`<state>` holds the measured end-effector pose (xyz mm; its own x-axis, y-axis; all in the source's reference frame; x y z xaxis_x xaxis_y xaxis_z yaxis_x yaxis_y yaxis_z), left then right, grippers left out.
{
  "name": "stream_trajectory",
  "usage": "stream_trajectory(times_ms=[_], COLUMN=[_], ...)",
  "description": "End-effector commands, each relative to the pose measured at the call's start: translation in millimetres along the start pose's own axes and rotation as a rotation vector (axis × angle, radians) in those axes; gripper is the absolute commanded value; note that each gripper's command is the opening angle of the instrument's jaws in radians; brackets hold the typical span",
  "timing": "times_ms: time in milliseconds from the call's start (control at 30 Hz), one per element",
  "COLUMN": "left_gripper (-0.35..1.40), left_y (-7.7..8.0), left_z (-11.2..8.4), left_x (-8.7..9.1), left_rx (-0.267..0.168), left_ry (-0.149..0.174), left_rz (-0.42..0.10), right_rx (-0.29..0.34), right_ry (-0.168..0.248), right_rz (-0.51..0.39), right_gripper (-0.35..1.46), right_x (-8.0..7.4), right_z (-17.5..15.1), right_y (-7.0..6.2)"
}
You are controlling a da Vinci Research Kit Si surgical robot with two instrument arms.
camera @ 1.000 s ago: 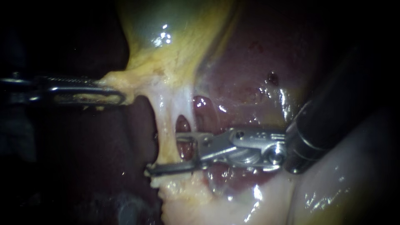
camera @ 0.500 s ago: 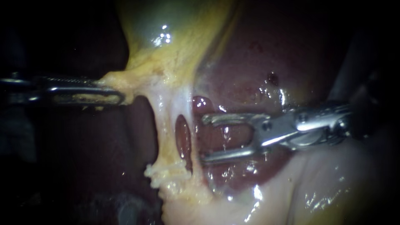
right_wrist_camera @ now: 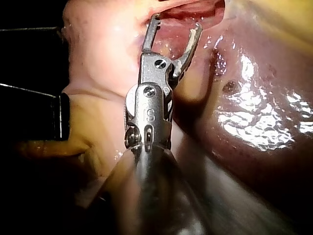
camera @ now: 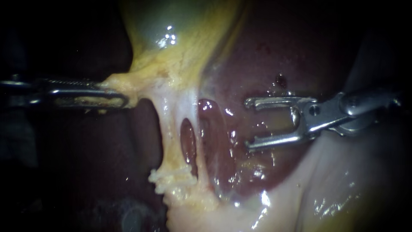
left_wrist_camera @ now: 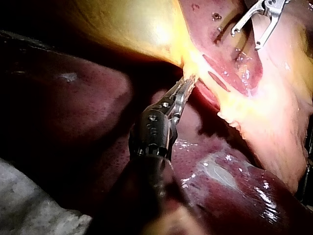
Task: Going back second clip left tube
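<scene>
The right instrument [camera: 247, 123] is held with jaws parted and empty over the liver [camera: 257, 64], apart from the left tube [camera: 171, 141]. Tissue of the gallbladder [camera: 171, 51] is clamped by the left instrument [camera: 122, 100] and drawn sideways, seemingly so that the tube is stretched and exposed.

Close endoscope and both wrist cameras seemingly share the liver [camera: 266, 56].
</scene>
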<state>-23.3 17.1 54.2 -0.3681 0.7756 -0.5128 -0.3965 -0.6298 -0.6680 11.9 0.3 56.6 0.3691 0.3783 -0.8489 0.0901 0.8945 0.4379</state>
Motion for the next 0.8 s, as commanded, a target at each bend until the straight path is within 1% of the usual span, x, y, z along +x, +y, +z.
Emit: stream_trajectory(times_ms=[33,167,367,533,667,800], left_gripper=[-0.35,-0.35,-0.35,-0.35,-0.35,-0.35], left_y=[-0.1,-0.2,-0.8,-1.8,-2.6,-3.2], left_z=[0.0,0.3,1.6,3.6,5.6,7.1], left_x=[0.0,-0.1,-0.4,-0.8,-1.3,-1.6], left_rx=[0.001,0.001,0.006,0.009,0.012,0.013], left_ry=[0.0,0.0,0.002,0.007,0.003,0.001], left_rz=[0.0,0.0,0.003,0.007,0.011,0.008], right_rx=[0.004,0.004,0.005,0.005,0.005,0.006], right_ry=[-0.001,-0.002,-0.002,-0.002,-0.002,-0.001], right_rz=[-0.001,-0.002,-0.002,-0.002,-0.002,-0.003], right_gripper=[0.5,0.5,0.5,0.5,0.5,0.5], right_x=[-0.1,-0.3,-0.3,-0.3,-0.3,-0.3], right_z=[0.0,0.1,0.0,-0.1,-0.1,-0.1], right_y=[-0.1,-0.1,-0.2,-0.2,-0.2,-0.3])
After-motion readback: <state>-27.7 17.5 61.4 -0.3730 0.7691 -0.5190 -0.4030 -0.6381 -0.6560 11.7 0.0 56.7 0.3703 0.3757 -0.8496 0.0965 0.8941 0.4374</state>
